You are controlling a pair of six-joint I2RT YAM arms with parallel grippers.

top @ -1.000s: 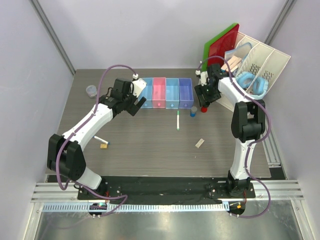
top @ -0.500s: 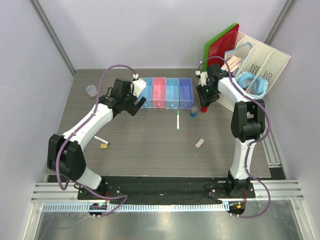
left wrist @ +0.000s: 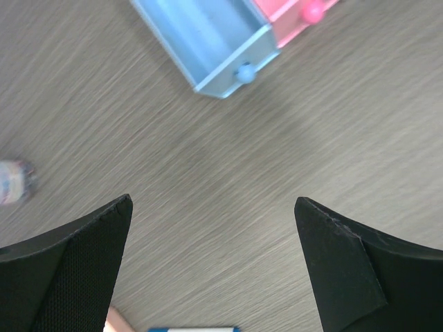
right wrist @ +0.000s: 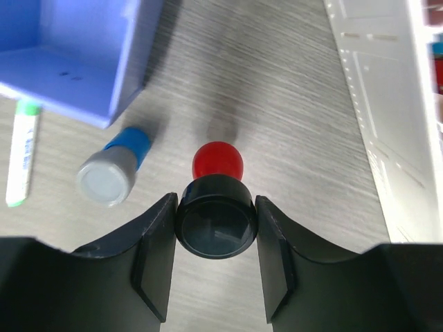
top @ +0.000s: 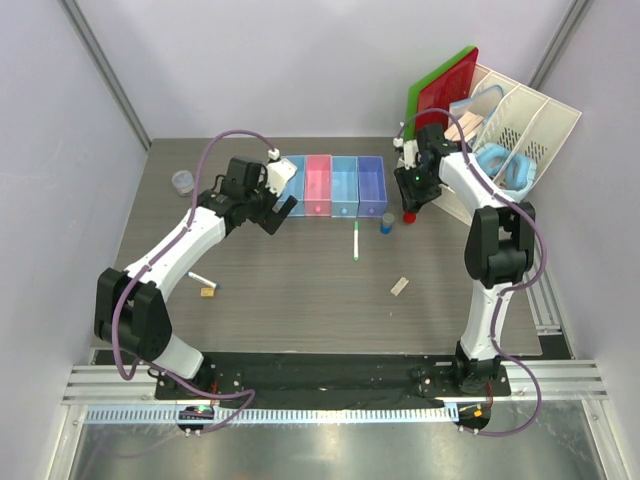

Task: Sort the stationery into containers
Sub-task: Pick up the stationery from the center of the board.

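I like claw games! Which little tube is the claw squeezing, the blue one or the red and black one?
The red-and-black plastic cylinder, pinched between the right gripper's fingers; the blue-and-grey cylinder sits untouched beside it.

A grey wood-grain table (top: 300, 300) is filling most of the floor of the booth. At its far right corner a white slotted file rack (top: 545, 125) is standing at an angle, its dividers fanning outward. A pair of light-blue headphones (top: 505, 165) is sitting in the rack's near compartment. A red cutting board (top: 450, 85) is leaning upright against the rack's left side, and a green cutting board (top: 415, 100) is leaning just behind it, showing only along the edge.
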